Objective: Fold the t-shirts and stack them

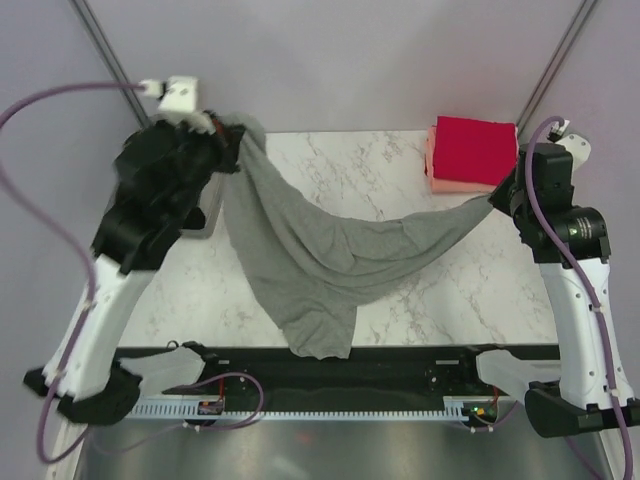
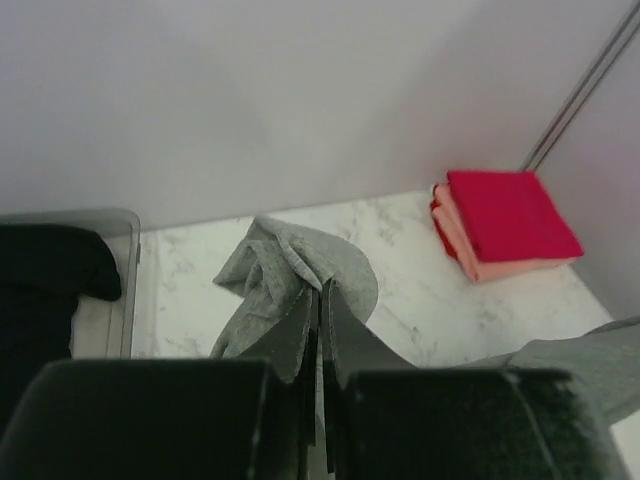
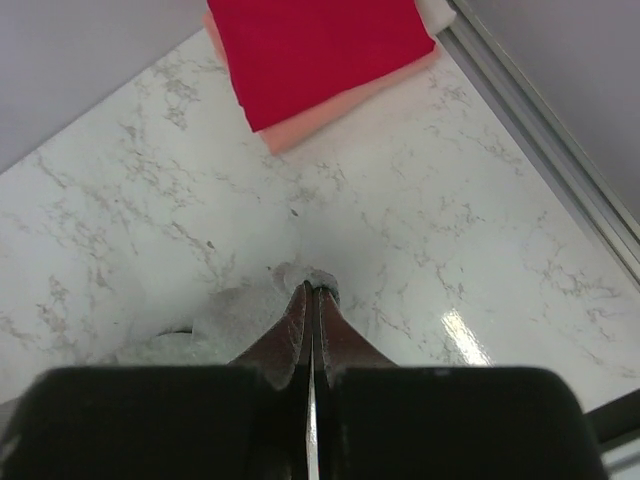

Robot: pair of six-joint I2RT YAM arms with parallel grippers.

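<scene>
A heather-grey t-shirt [image 1: 320, 245] hangs stretched between both grippers above the marble table, sagging in the middle with its lower part draped over the near edge. My left gripper [image 1: 232, 135] is shut on one bunched end of it [image 2: 290, 265] at the back left. My right gripper [image 1: 497, 195] is shut on the other end [image 3: 310, 285] at the right. A red t-shirt [image 1: 472, 148] lies folded square on a salmon-pink one [image 1: 450, 182] at the back right corner; both also show in the left wrist view [image 2: 515, 215] and the right wrist view [image 3: 320, 50]. A black t-shirt [image 2: 45, 290] lies in the bin.
A clear plastic bin [image 2: 118, 290] stands at the back left of the table, under my left arm. The marble table [image 1: 380, 160] has a metal frame rail [image 3: 545, 130] along its right edge. Grey walls close in behind.
</scene>
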